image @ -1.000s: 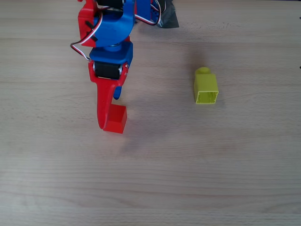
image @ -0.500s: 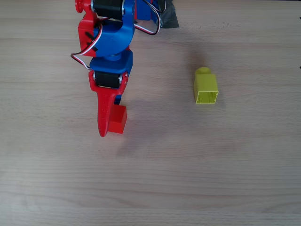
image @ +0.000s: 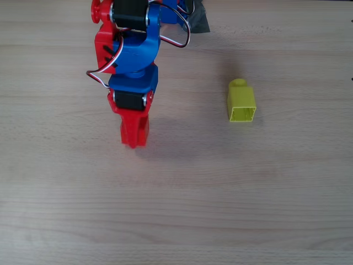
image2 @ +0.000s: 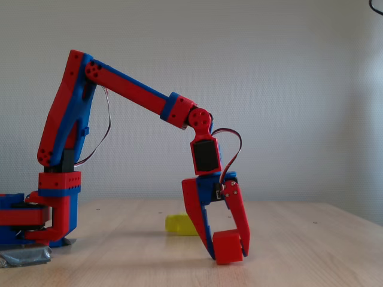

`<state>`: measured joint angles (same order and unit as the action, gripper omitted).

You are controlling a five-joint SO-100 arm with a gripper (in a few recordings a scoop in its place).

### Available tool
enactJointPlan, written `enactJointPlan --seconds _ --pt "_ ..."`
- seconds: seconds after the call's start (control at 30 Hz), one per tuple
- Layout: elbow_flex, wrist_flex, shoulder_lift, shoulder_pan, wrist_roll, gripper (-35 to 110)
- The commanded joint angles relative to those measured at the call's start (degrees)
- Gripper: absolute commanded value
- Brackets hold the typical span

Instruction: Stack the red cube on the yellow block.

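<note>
Since the earlier overhead frames the wrist has turned, so the long red finger that lay beside the red cube (image2: 228,247) now lies over its middle, seen from above. Jaws (image2: 227,251) are pinching that one cube between their tips, low over the bench (image: 220,210); whether it touches the wood is unclear. It is plain, bright red and smooth-faced. One yellow block (image: 241,101), hollow with a round stud, lies well apart, right of the arm in the overhead view.
</note>
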<state>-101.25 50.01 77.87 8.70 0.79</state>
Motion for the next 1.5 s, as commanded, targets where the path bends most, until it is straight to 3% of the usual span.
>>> enactJointPlan --seconds 0.0,0.33,0.6,0.77,1.03,1.47 --pt "3.7 1.0 3.3 0.1 -1.8 7" --pt "-1.4 -4.4 8.4 1.0 -0.3 0" --pt "-15.6 -9.1 30.0 -5.3 -0.6 0" --pt "-22.1 -5.1 41.6 -12.8 -3.9 0" --pt "-22.7 3.4 45.4 -22.0 -9.5 0" --pt "-28.4 2.9 50.9 -33.1 -9.2 0"
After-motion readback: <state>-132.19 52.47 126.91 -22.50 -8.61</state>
